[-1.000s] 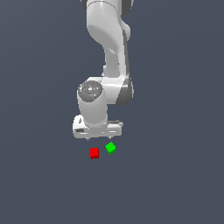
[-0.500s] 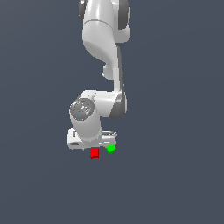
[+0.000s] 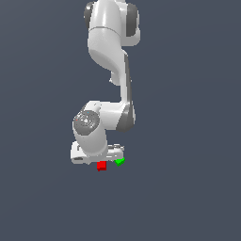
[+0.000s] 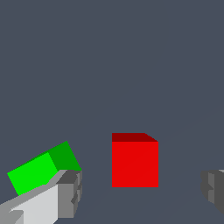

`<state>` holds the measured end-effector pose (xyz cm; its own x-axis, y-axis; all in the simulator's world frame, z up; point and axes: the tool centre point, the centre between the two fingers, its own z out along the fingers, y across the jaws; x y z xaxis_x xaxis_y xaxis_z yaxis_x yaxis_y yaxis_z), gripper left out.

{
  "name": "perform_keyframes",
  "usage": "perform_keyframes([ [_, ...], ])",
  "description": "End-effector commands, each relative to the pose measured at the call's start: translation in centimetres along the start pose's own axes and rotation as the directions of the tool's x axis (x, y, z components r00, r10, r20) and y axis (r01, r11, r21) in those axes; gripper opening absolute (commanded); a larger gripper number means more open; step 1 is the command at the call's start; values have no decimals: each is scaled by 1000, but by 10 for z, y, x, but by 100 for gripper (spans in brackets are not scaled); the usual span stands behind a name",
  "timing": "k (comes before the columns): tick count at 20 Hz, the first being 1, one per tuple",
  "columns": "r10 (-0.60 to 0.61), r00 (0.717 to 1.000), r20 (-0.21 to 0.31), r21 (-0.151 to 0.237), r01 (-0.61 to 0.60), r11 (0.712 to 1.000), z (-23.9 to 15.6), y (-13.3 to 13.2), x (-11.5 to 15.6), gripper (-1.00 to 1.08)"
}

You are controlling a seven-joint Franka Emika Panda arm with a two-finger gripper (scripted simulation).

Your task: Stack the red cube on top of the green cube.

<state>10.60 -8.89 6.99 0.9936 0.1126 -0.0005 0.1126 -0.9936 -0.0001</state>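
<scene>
Two small cubes sit close together on the dark tabletop point(image 3: 188, 197), and the arm has come down a lot in the last second, so the tool point(image 4: 140, 192) now hangs right over them. Its fingers point(image 4: 70, 192) are apart, with the red cube point(image 4: 134, 162) between them, not yet touched. The green cube point(image 4: 41, 168) lies just beside it, turned a bit, outside one finger and very near it. I think the next step is to close on the red cube, and that finger might bump the green one. The tabletop is plain grey-blue, with nothing else on it.
</scene>
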Motion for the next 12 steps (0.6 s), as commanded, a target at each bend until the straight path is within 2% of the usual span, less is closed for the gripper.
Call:
perform_keyframes([
  [1,0,1000,0,0,0,1000,0,0,0,100],
  [12,-1,1000,0,0,1,1000,44,0,-1,100],
])
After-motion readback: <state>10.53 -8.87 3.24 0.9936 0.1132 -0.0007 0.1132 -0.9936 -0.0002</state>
